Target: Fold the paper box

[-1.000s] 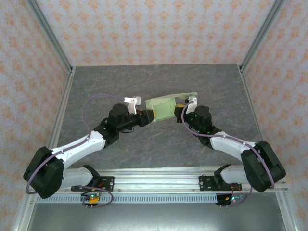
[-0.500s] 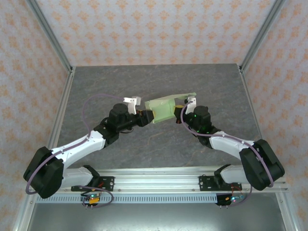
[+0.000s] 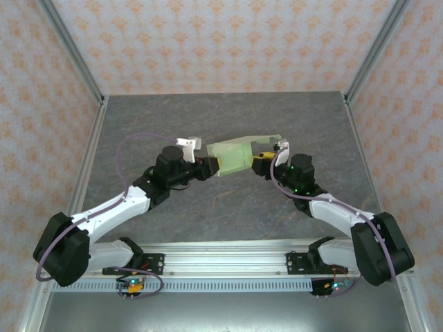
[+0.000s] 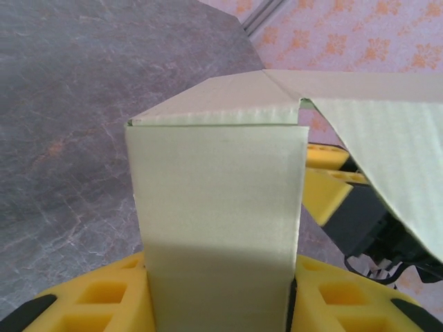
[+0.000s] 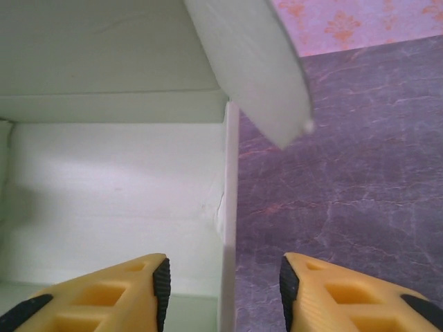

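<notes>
One-sided hold: paper box point(image 3: 232, 155) being pinched by left gripper point(image 3: 210, 166); right gripper point(image 5: 223, 274) opening, letting go of a box wall. Walls could spring open.

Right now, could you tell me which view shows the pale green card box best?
The top external view: it shows the whole pale green card box, flap included. The left wrist view gives one outer panel close up; the right wrist view, an inner corner.

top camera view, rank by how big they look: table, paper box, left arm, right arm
1. table
2. left arm and right arm: they look about alike, so tied
3. paper box, smallest
</notes>
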